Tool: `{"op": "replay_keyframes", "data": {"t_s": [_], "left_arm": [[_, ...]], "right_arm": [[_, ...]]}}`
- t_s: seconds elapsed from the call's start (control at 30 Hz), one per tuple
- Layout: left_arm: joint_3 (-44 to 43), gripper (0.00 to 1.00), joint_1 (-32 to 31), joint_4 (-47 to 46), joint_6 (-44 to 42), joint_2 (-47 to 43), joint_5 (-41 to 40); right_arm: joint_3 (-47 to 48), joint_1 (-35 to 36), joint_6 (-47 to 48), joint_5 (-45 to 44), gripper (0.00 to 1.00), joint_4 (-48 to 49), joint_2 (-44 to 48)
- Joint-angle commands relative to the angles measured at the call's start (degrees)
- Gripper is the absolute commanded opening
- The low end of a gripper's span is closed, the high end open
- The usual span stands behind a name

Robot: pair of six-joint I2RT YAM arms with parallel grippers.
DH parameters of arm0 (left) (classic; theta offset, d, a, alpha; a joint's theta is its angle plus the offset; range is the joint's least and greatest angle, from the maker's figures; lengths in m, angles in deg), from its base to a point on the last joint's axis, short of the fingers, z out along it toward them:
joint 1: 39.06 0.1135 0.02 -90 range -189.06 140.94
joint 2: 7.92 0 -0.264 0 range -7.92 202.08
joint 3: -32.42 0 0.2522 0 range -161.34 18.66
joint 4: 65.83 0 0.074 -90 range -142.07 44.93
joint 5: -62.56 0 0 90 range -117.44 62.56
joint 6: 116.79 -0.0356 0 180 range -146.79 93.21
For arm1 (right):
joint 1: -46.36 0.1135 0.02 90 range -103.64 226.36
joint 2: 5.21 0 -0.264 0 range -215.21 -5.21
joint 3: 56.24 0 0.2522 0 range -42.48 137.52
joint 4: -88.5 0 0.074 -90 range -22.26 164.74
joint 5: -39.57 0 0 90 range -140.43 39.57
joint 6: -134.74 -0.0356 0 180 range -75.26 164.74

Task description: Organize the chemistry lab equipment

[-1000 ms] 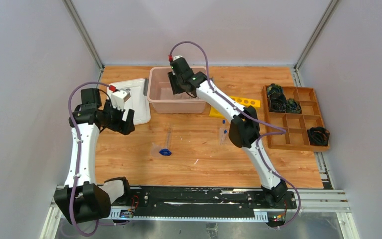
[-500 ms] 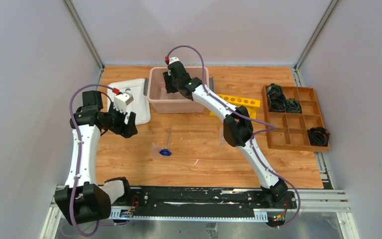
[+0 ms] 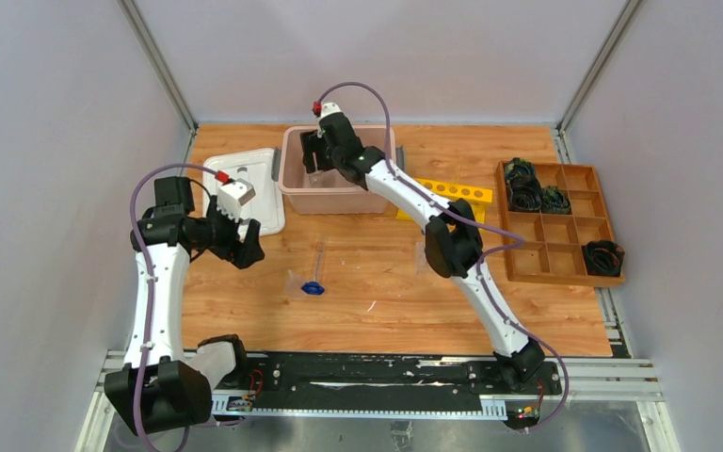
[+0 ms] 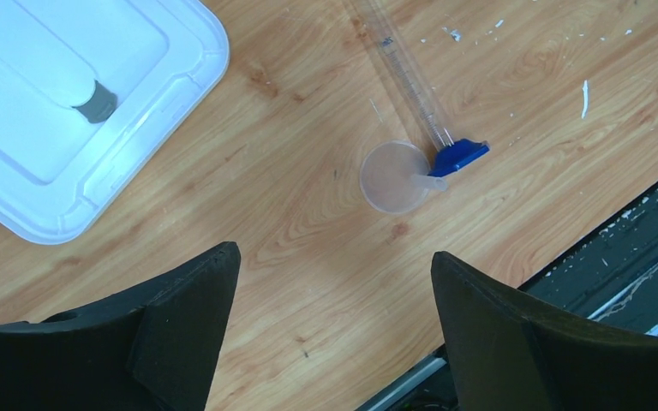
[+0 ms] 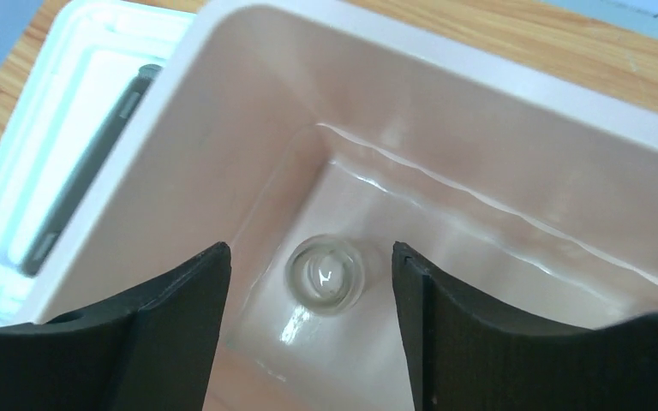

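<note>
The right claw (image 5: 309,250) hangs inside the pink bin (image 5: 445,111) with its fingers spread apart and nothing in its grip. A clear glass beaker (image 5: 326,274) stands upright on the bin floor below the gap. The left claw (image 4: 334,253) is spread wide and empty above the worktop (image 4: 565,51), beside the white lid (image 4: 163,77). Beyond it lie a slim graduated tube (image 4: 407,77), a small blue piece (image 4: 458,157) at its end, and a round clear piece (image 4: 391,177) touching that.
</note>
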Motion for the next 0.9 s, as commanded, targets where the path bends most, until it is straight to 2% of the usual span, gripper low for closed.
{"op": "replay_keyframes", "data": {"t_s": [0.0, 0.1, 0.2, 0.3, 0.37, 0.53, 0.87], "left_arm": [[0.19, 0.89, 0.29, 1.21, -2.19, -1.46, 1.75], [-0.04, 0.90, 0.30, 1.16, -2.75, -1.55, 0.44], [-0.49, 0.88, 0.27, 1.16, -1.61, -0.05, -1.18], [-1.64, 0.85, 0.32, 1.22, 0.74, 2.37, -3.02], [-2.15, 0.84, 0.28, 1.16, 0.96, 3.06, -3.82], [-3.13, 0.83, 0.32, 1.25, 1.12, 2.36, -4.61], [-1.90, 0.82, 0.32, 1.51, -0.18, -1.30, -4.97]], "right_arm": [[-3.84, -0.41, 0.77, 0.89, 0.73, 1.75, 12.24], [-9.73, 0.49, 1.05, 0.63, 0.73, -1.47, 19.78], [-21.62, 3.07, 1.18, -1.25, 0.71, -2.51, 29.10], [-34.21, 7.77, -0.50, -4.21, 0.64, -2.95, 37.80], [-40.01, 11.17, -2.26, -6.93, 0.62, -3.80, 40.47], [-44.58, 17.35, -7.91, -10.06, 0.59, -8.06, 38.83], [-41.23, 19.17, -18.18, -13.73, 0.59, -10.83, 27.18]]}}
